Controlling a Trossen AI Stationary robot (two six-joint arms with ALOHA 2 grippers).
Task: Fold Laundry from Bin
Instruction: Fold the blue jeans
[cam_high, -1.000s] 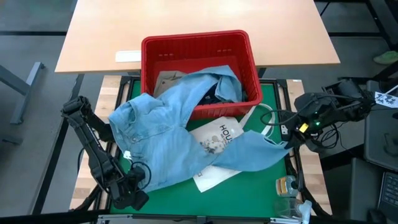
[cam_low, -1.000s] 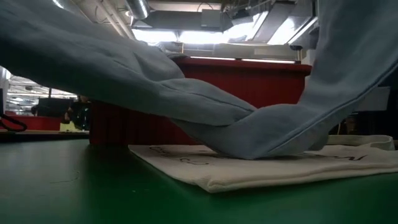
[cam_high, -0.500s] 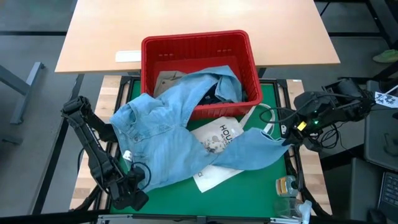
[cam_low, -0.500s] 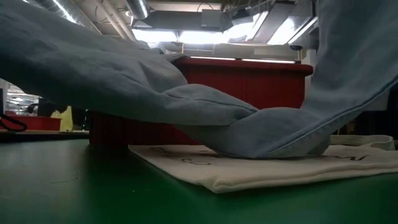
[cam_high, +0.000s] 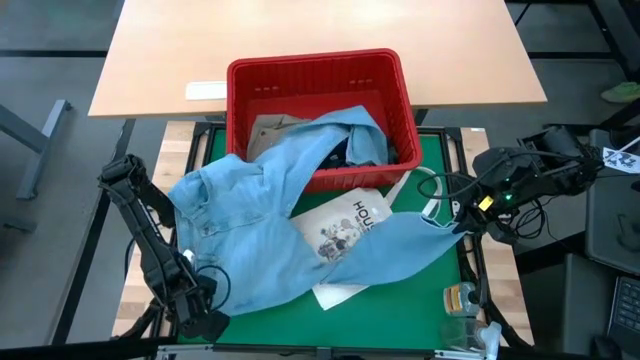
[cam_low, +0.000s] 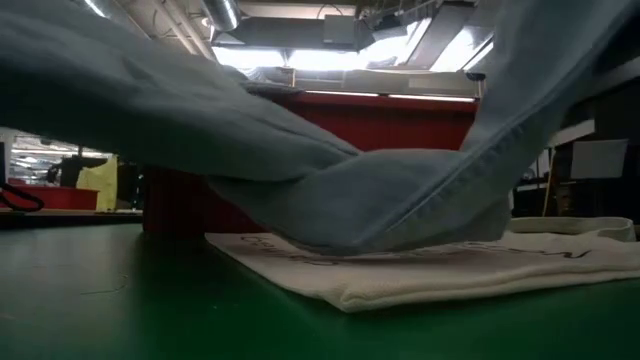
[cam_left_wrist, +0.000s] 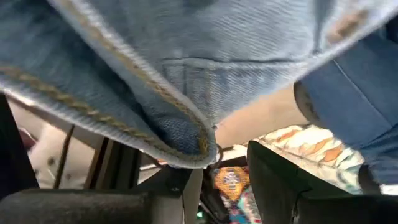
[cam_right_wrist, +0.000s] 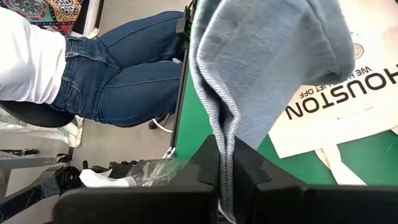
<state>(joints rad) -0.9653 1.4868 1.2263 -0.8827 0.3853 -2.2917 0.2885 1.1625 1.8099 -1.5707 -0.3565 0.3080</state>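
Here one denim garment (cam_high: 265, 225), one red bin (cam_high: 318, 73), one tote (cam_high: 345, 225).

One camera looks straight down over the green table (cam_high: 400, 300); another sits at its surface, facing the red bin (cam_low: 400, 125). Both share the denim shirt (cam_high: 250, 230).

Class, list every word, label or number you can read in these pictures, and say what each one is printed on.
"HOUSTON": large dark letters on the white tote bag, clear in the right wrist view.
"WE HAVE LIFT OFF": smaller line above it on the same bag; partly covered by the light blue denim garment, so uncertain.
"HOU": start of the same word in the high view.
Nothing else is legible.
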